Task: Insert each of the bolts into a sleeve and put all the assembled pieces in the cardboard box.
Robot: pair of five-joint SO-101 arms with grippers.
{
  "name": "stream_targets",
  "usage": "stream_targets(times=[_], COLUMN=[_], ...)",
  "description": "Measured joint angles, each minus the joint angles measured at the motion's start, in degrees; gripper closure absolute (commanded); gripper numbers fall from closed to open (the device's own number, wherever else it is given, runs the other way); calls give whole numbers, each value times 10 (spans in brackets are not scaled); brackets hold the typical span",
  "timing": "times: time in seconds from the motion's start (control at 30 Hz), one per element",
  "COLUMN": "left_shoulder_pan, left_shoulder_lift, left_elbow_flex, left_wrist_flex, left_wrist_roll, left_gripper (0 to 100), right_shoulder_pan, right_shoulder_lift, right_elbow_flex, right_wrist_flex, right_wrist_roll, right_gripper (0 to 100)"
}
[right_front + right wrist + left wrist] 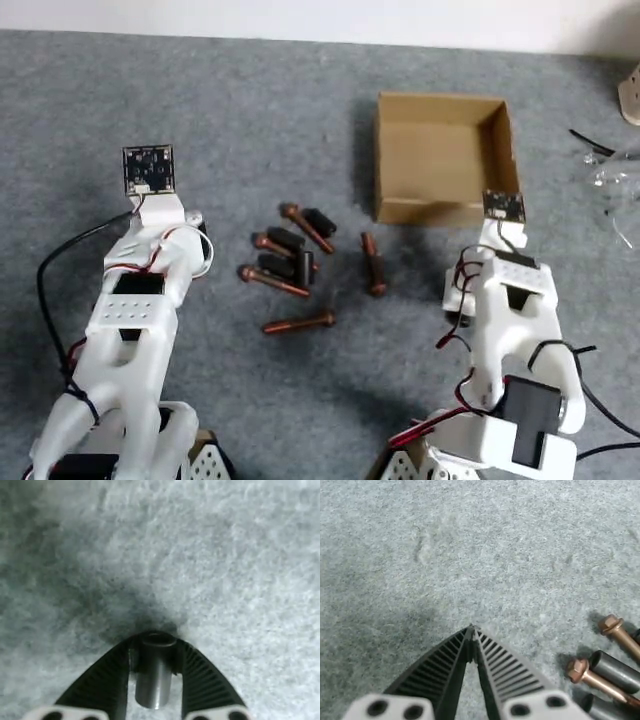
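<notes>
**Right Gripper Clamped on One Sleeve; Bolts Loose on the Mat**

1. Held part. One dark metal sleeve (154, 680) stood between the fingers of the right gripper (155, 642). The ribbed black pads pressed against both of its sides. The open bore of the sleeve pointed away from the wrist, towards the grey mat (240, 555) below.

2. Loose parts. Five copper-coloured bolts (298, 323) lay flat on the mat in the middle of the table, between the two arms.
   - Four loose sleeves (286, 238) lay among the upper three bolts, touching or just beside them.
   - One bolt lay apart on the near side of the cluster.
   - Another bolt (373, 263) lay apart on the side towards the box.
   - In the left wrist view, two of the bolt heads (577, 670) and two sleeves (615, 665) showed at the edge.

3. Container. The cardboard box (440, 212) stood beyond the cluster, on the right arm's side, with its open top upward. The right arm's (510, 300) wrist sat just in front of the box's near wall.

4. Left gripper (472, 629). Its two fingers met at the tips with nothing between them. It hung over bare mat beside the cluster, apart from every part.
</notes>
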Motion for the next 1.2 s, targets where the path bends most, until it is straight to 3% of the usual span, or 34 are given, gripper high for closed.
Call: stream_targets(times=[0.2, 0.37, 0.73, 0.83, 1.0, 1.2], left_shoulder_pan=[0, 0, 0, 33, 109, 119], left_shoulder_lift=[0, 0, 0, 0, 0, 0], left_elbow_flex=[0, 0, 0, 0, 0, 0], left_wrist_flex=[0, 0, 0, 0, 8, 21], left_wrist_roll=[0, 0, 0, -8, -82, -72], left_gripper=[979, 979, 979, 979, 982, 982], right_shoulder_pan=[-17, -110, -146, -146, -146, -147], right_shoulder_lift=[-175, -281, -301, -301, -301, -301], right_elbow_flex=[69, 111, 218, 237, 240, 242], right_wrist_flex=[-1, -1, -108, -117, -119, -143], right_wrist_roll=[-1, -14, -52, -52, -52, -39], right_gripper=[995, 995, 995, 995, 995, 995])
